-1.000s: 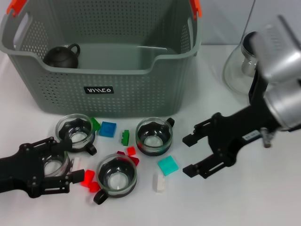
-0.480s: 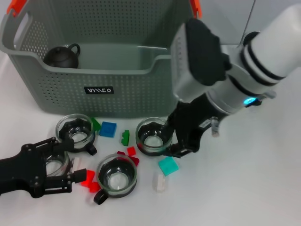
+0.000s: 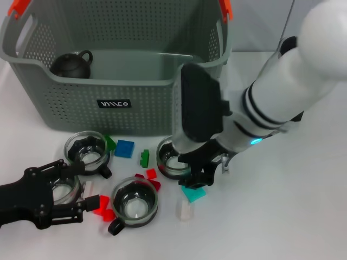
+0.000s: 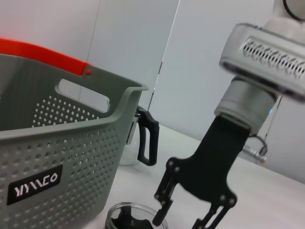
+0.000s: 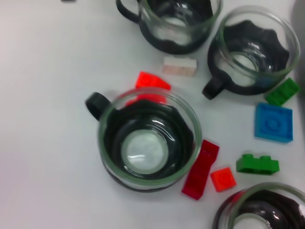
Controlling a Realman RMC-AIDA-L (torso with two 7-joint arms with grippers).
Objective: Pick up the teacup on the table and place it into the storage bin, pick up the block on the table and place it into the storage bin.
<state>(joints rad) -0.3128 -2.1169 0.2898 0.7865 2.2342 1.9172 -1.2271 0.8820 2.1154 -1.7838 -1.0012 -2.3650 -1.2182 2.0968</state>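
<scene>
The storage bin (image 3: pixel 116 103) stands at the back and holds a black teapot (image 3: pixel 72 64). Several glass teacups stand in front of it: one (image 3: pixel 87 149) near the bin, one (image 3: pixel 134 200) at the front, one (image 3: pixel 169 158) partly under my right arm. My right gripper (image 3: pixel 199 174) points down between that cup and a teal block (image 3: pixel 193 193). The left wrist view shows the right gripper (image 4: pixel 183 219) open. My left gripper (image 3: pixel 85 186) is held well above the table at the front left, open over another cup (image 3: pixel 64 189). The right wrist view shows the front cup (image 5: pixel 147 138) amid blocks.
Loose blocks lie among the cups: blue (image 3: pixel 124 148), green (image 3: pixel 144 157), red (image 3: pixel 101 205), white (image 3: pixel 185 209). A glass pot with a black handle (image 4: pixel 147 136) stands to the right of the bin. Bare white table lies at the front right.
My right arm has swung in from the right to over the cups, and its gripper now points down by the teal block. The left gripper has stayed in place.
</scene>
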